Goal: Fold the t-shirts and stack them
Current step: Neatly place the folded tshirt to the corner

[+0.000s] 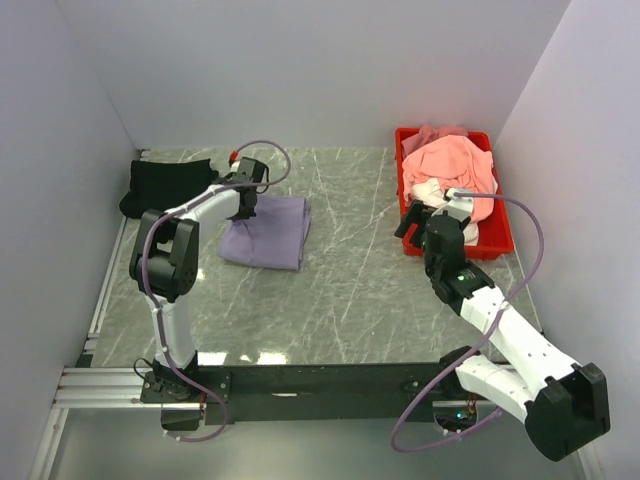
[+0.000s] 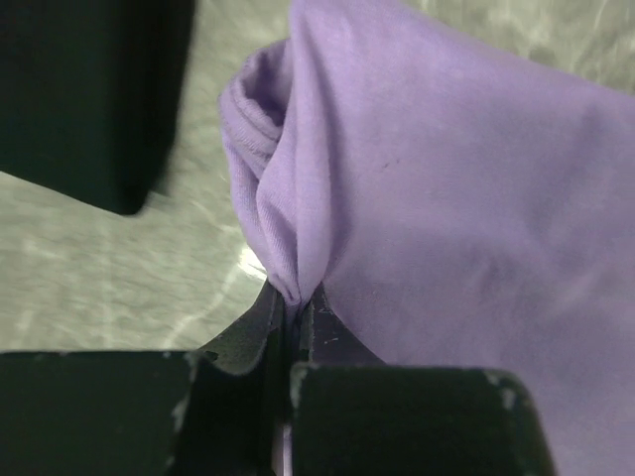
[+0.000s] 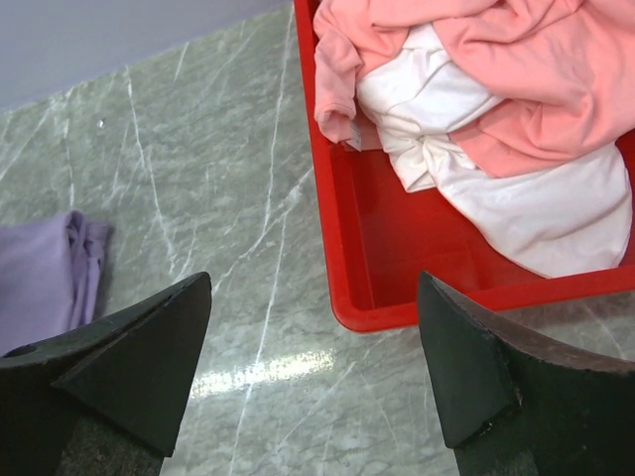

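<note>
The lavender-purple t-shirt [image 1: 270, 230] lies folded on the marble table left of centre. My left gripper [image 1: 245, 205] is shut on its left edge; in the left wrist view the cloth [image 2: 417, 178] bunches between the closed jaws of that gripper [image 2: 293, 302]. The black t-shirt [image 1: 165, 183] lies folded at the far left, and its edge shows in the left wrist view [image 2: 89, 89]. The salmon-pink t-shirt [image 1: 455, 160] and the white t-shirt [image 1: 430, 190] lie crumpled in the red tray [image 1: 495, 240]. My right gripper [image 1: 420, 225] is open and empty at the tray's near left corner [image 3: 342, 307].
White walls enclose the table on the left, the back and the right. The red tray stands at the back right against the right wall. A metal rail runs along the table's left edge [image 1: 100, 300].
</note>
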You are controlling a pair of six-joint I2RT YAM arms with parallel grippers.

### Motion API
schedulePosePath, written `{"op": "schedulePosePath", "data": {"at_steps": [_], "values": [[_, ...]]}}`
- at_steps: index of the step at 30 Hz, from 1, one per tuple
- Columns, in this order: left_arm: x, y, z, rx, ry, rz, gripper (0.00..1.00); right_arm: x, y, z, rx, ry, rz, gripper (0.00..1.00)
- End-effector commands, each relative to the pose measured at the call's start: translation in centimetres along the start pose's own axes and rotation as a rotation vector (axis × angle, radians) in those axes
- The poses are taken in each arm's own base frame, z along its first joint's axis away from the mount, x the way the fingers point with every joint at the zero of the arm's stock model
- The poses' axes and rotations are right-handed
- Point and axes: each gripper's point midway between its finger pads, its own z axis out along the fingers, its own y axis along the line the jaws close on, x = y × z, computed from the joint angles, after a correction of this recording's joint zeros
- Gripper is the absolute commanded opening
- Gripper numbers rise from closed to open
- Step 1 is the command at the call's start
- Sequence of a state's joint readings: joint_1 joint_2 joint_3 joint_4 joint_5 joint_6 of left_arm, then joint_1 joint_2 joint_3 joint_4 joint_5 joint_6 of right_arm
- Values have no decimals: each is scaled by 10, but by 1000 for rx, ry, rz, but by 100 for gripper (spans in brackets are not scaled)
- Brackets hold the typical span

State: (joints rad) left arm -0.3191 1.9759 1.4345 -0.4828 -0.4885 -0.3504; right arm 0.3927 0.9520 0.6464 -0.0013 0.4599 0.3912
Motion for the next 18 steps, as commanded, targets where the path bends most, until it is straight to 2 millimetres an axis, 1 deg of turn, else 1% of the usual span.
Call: {"op": "schedulePosePath", "data": {"at_steps": [1, 5, 10, 12, 15, 17, 18], "values": [[-61, 26, -31, -61, -151, -26, 1, -12, -1, 5, 20, -42, 11, 90], [-76, 39, -41, -96, -185, 15, 0, -7, 3, 9, 5, -14, 1, 90], [-90, 51, -48, -130, -208, 35, 0, -6, 4, 10, 2, -2, -3, 90], [-93, 57, -49, -149, -211, 51, 1, -7, 5, 9, -3, -6, -3, 90], [-104, 65, -52, -172, -228, 61, 1, -9, 6, 7, -12, -11, 2, 90], [-107, 72, -49, -182, -222, 75, 1, -10, 5, 6, -13, -16, 5, 90], [-112, 75, -51, -189, -230, 70, 1, -10, 5, 5, -13, -16, 5, 90]]}}
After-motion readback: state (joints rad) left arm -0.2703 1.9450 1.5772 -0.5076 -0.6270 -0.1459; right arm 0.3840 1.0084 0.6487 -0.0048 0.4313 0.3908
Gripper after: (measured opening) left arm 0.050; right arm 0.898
